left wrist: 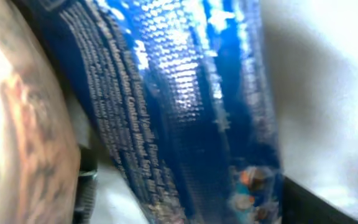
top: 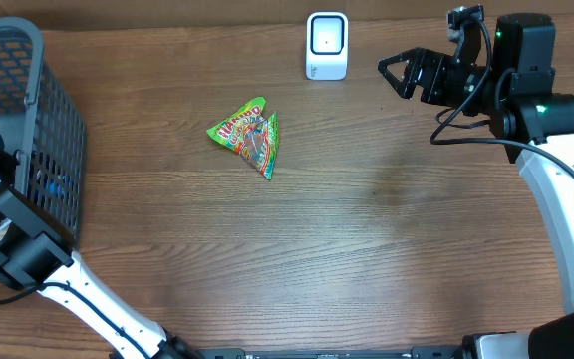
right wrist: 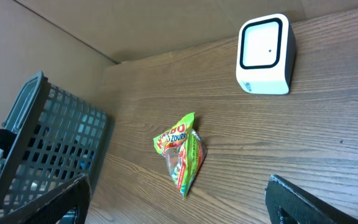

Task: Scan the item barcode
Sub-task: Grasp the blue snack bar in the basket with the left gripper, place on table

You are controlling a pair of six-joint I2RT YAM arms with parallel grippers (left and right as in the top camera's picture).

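Observation:
A blue printed packet [left wrist: 185, 93] fills the left wrist view. My left gripper [left wrist: 201, 199] is down inside the grey basket [top: 28, 60] and stands open around the packet, one dark finger on each side. A pale gap shows between the left finger [left wrist: 87, 183] and the packet. The white barcode scanner [top: 327, 45] stands at the back of the table, also in the right wrist view [right wrist: 263, 53]. My right gripper [top: 392, 75] hovers open and empty to the scanner's right, nothing between its fingers [right wrist: 178, 208].
A green candy bag [top: 250, 135] lies on the wooden table in front and left of the scanner, and shows in the right wrist view [right wrist: 182, 152]. The basket takes up the far left edge. A brownish packet [left wrist: 23, 124] lies beside the blue one.

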